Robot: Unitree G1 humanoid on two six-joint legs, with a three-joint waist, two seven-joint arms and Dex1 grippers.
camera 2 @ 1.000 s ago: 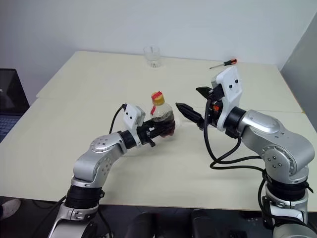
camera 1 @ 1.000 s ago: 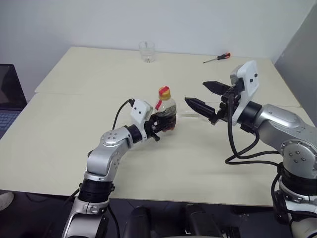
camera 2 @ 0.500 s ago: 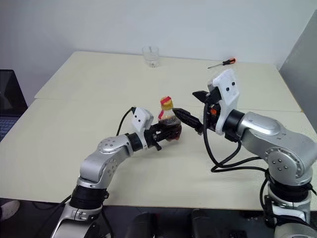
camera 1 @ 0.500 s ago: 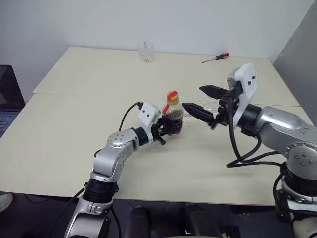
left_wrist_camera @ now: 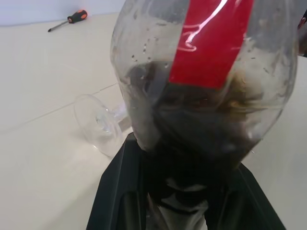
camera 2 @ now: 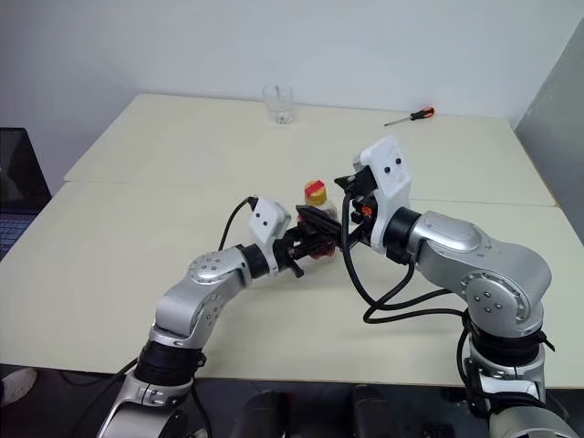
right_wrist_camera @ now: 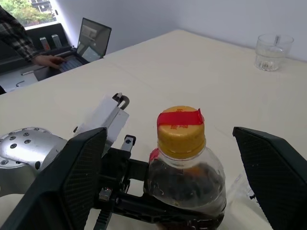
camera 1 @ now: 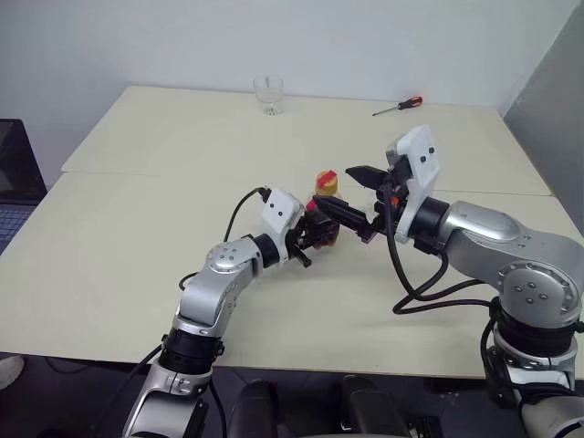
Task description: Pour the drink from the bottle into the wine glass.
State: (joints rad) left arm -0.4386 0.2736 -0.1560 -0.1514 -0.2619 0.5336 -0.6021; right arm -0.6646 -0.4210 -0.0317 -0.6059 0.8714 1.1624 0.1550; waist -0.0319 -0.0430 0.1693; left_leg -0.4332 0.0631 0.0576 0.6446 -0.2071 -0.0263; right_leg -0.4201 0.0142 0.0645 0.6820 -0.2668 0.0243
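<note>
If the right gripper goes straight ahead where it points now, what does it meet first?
Most likely the bottle's cap: the right gripper stands open and the capped neck sits centred between its fingers, with the left gripper holding the bottle below.

The left arm reaches forward and to the right over the table, wrist level, its left gripper [camera 1: 315,235] clamped around the bottle [right_wrist_camera: 186,178] low on the body, a black finger [left_wrist_camera: 120,191] on each side. The right arm bends in from the right, forearm angled left, its right gripper [camera 1: 351,196] spread wide at cap height, one finger [right_wrist_camera: 79,167] on either side of the bottle without touching it.
</note>
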